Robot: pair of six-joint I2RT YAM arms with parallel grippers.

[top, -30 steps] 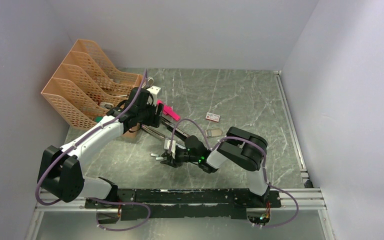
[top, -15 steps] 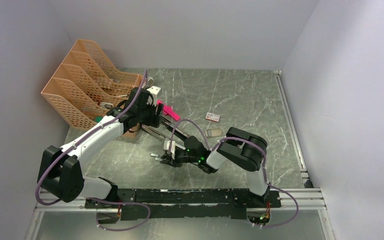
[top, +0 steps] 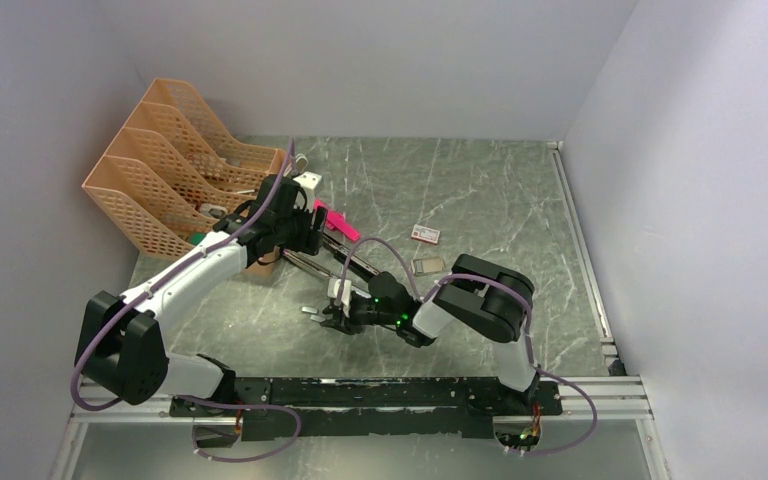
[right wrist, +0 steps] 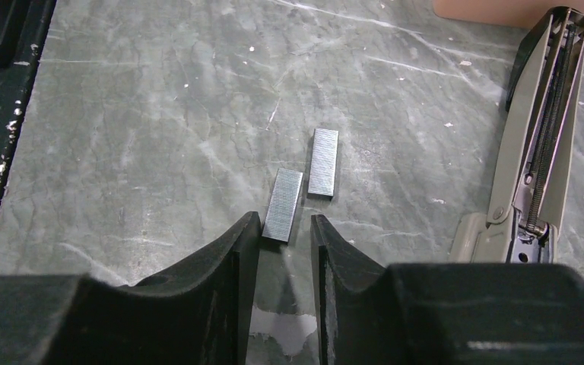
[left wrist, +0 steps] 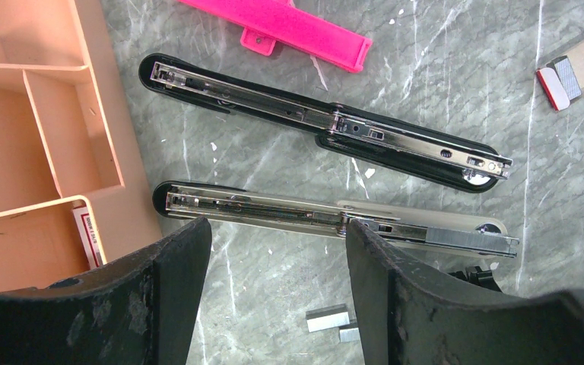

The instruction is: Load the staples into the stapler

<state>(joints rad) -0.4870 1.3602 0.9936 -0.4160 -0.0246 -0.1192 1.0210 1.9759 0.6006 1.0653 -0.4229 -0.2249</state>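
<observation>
Two silvery staples strips lie side by side on the table, the near one (right wrist: 283, 205) and the far one (right wrist: 323, 161). My right gripper (right wrist: 285, 228) is low over the table with its jaws narrowly open. The near strip's end lies just at its fingertips, not clamped. Two staplers lie opened out flat: an all-black stapler (left wrist: 327, 125) and a second one with a pale top (left wrist: 334, 217) (right wrist: 547, 114). My left gripper (left wrist: 277, 228) hovers open above the pale-topped stapler, holding nothing. From above, the right gripper (top: 332, 316) is beside the strips (top: 310, 311).
A pink plastic piece (left wrist: 277, 23) lies beyond the staplers. A small staple box (top: 425, 234) and its tray (top: 428, 266) lie to the right. Orange file trays (top: 175, 180) stand at the back left, close to the left gripper (top: 295, 228).
The right arm's elbow has not moved. The left arm, staplers and staples strips have not moved.
</observation>
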